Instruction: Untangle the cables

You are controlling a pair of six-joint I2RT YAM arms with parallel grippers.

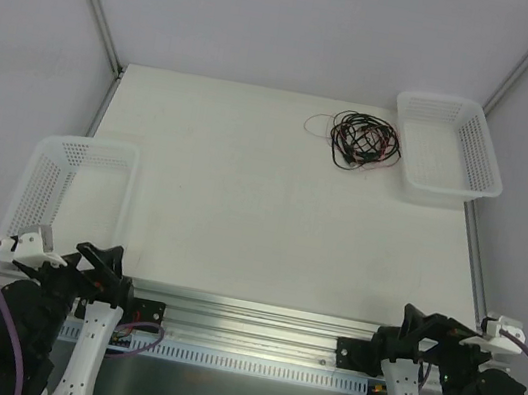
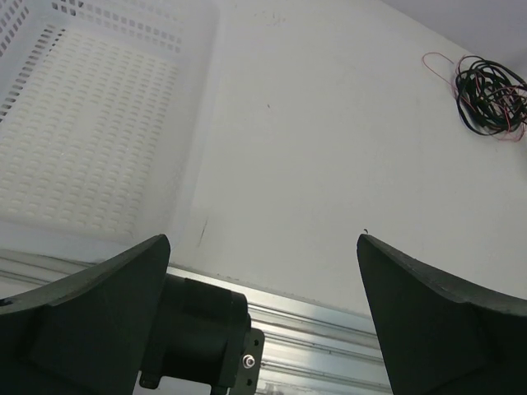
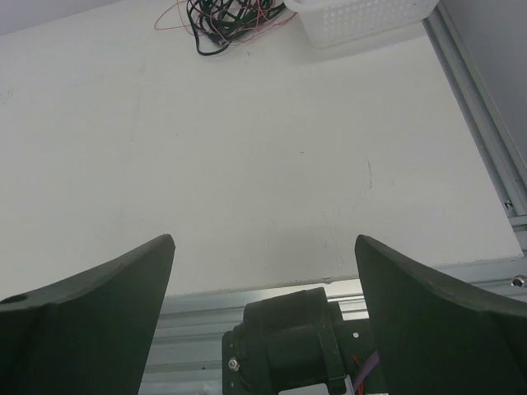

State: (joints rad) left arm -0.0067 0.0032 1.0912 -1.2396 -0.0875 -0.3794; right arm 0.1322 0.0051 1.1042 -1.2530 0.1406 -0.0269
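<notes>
Both the left gripper (image 2: 260,247) and right gripper (image 3: 263,245) sit wide open and empty, far from the cables (image 1: 360,141) knotted beside the far basket (image 1: 434,191), so one careless grab probably drags the whole clump into it.

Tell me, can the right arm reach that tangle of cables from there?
Probably yes: nothing stands between the open right gripper and the cables, which lie beside the white basket. It looks a long stretch, though.

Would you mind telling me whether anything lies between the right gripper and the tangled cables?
Nothing visible does: only bare table separates the right gripper from the cables. The white basket sits just right of the bundle, beside the path.
</notes>
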